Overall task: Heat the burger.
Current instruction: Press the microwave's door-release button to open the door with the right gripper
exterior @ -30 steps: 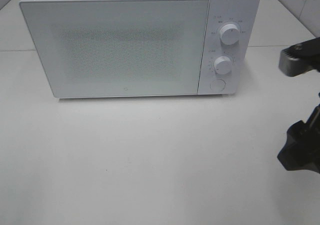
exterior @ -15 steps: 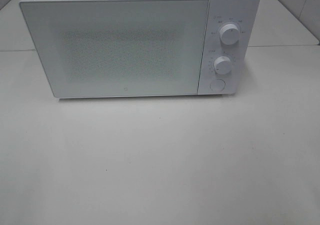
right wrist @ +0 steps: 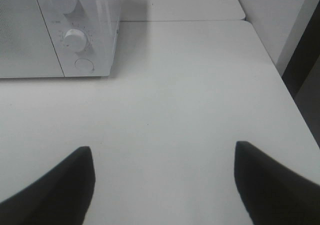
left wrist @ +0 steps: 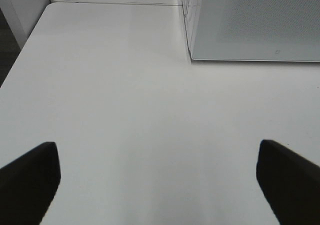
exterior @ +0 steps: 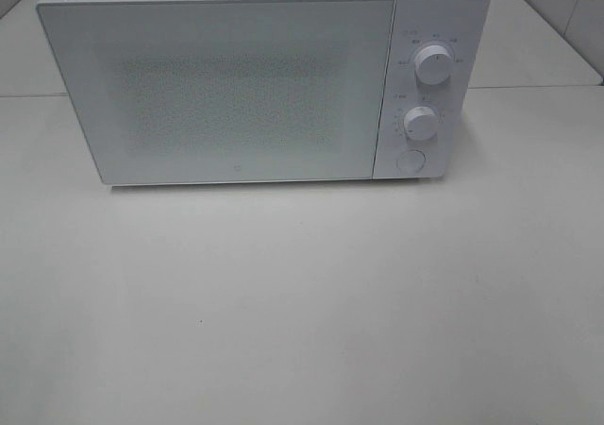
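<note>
The burger and its pink plate do not show in any view. A white microwave [exterior: 245,85] stands at the back of the table with its door shut; it also shows in the left wrist view [left wrist: 255,25] and the right wrist view [right wrist: 60,30]. Two dials [exterior: 433,64] [exterior: 420,122] and a round button [exterior: 410,161] are on its right panel. My left gripper [left wrist: 157,185] is open and empty over bare table, left of the microwave. My right gripper [right wrist: 165,185] is open and empty over bare table, right of the microwave. Neither gripper shows in the exterior high view.
The white table [exterior: 302,302] runs out in front of the microwave. Its left edge [left wrist: 20,65] shows in the left wrist view and its right edge [right wrist: 280,85] in the right wrist view. A second table joins behind.
The right arm, seen at the right edge of the exterior high view a second ago, has drawn out of that view. The microwave has not moved.
</note>
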Controlling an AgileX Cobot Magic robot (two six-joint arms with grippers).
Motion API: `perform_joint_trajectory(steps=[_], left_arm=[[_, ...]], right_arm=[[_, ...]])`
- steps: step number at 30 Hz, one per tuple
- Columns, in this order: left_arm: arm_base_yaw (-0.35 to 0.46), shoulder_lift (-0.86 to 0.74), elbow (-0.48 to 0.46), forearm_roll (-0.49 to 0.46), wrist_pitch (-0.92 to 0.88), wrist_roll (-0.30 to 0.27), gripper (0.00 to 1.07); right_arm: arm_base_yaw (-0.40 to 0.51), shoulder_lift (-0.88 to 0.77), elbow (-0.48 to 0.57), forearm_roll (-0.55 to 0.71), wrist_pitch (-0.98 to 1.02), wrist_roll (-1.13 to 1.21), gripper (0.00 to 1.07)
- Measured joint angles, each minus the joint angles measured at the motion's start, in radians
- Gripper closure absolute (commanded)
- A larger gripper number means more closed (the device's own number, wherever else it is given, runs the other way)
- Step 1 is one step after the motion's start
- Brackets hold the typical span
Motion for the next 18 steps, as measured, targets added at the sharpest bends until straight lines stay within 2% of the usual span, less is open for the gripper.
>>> perform_joint_trajectory(steps=[18], left_arm=[[0.000,0.000,0.000,0.000,0.000,0.000,0.07]], right_arm=[[-0.010,-0.036,0.016,0.020,0.022,0.024,0.38]])
